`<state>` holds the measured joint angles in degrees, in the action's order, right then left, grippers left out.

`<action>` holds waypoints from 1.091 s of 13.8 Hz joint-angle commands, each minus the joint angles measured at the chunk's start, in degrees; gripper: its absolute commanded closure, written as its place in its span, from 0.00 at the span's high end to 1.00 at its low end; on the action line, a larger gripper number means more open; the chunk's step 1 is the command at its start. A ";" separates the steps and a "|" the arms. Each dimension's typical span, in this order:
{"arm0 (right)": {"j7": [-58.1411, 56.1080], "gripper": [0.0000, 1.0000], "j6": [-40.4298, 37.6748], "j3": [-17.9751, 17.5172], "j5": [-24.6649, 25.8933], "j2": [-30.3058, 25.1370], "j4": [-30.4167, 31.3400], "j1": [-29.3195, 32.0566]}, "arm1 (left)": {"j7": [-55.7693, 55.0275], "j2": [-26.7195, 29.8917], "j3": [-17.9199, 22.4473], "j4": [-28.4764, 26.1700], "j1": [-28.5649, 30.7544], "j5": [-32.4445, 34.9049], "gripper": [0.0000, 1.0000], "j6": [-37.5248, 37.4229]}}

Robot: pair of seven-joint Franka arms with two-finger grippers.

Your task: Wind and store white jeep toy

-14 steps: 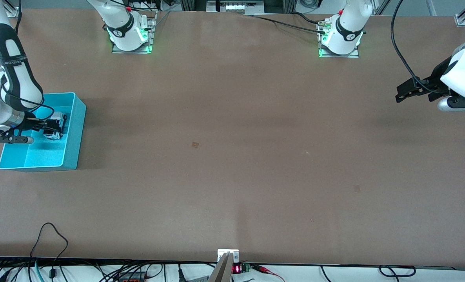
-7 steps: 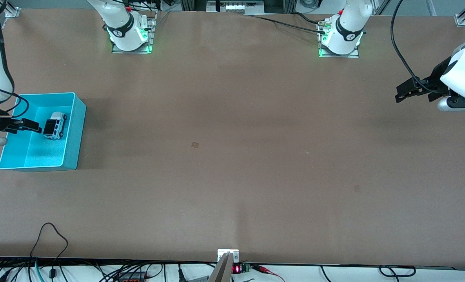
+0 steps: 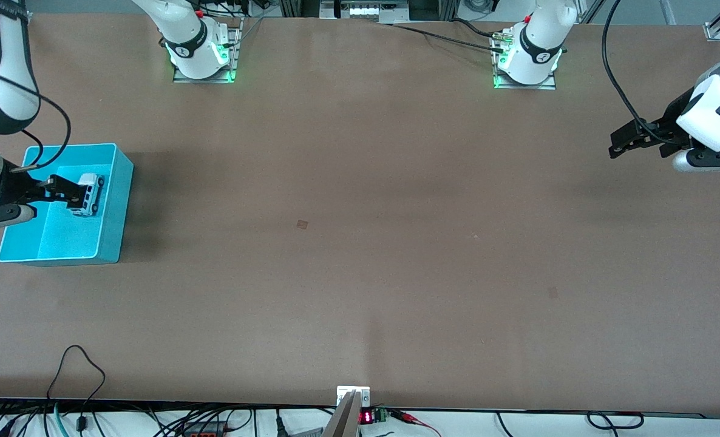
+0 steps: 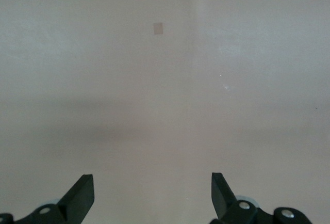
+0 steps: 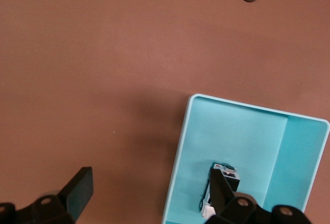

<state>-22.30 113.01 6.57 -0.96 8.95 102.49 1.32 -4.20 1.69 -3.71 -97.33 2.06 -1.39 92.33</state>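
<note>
Lifting clear above the turquoise bin (image 3: 111, 206), right hand (image 3: 68, 189) spread, white jeep toy (image 3: 88, 194) left inside

**Colours on the table**

The white jeep toy (image 3: 87, 193) has a white body, a black roof panel and dark windows and wheels. It lies in the turquoise bin (image 3: 110, 240), whose inner floor is a paler turquoise than its walls. The table (image 3: 360, 243) is plain reddish brown, with one small darker square patch (image 3: 302, 224). Both the right gripper (image 3: 70, 189) and the left gripper (image 3: 614, 145) have black fingers; each arm is white with black bands.
</note>
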 commanded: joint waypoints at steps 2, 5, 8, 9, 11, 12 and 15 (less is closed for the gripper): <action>6.63 1.00 -6.21 0.29 -0.01 -3.23 -2.03 -3.42 | -0.28 0.42 -0.33 0.56 -0.13 0.51 1.00 -0.57; 11.92 1.00 -10.78 0.29 0.26 -7.27 -2.03 -6.67 | -0.28 0.42 -0.34 0.56 -0.13 0.51 1.00 -0.57; 12.28 1.00 -12.81 0.29 -0.45 -10.79 -2.30 -7.12 | -0.28 0.42 -0.34 0.56 -0.13 0.51 1.00 -0.66; 12.02 1.00 -13.25 0.20 -0.45 -11.24 -2.47 -7.03 | -0.28 0.42 -0.34 0.56 -0.13 0.51 1.00 -0.83; 16.64 1.00 -15.27 -1.63 -0.62 -13.25 -2.30 -6.59 | -0.28 0.42 -0.34 0.56 -0.13 0.51 1.00 -0.92; 21.37 1.00 -15.54 -2.86 -0.54 -14.04 -1.95 -6.50 | -0.28 0.50 -0.34 0.56 -0.13 0.51 1.00 -0.92; 22.92 1.00 -16.24 -3.93 -0.36 -14.14 -3.08 -6.33 | -0.28 0.42 -0.34 0.56 -0.13 0.51 1.00 -0.83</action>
<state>-0.79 97.69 3.18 -1.13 -4.65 100.00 -5.46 -4.20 1.69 -3.85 -97.31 2.06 -1.39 92.32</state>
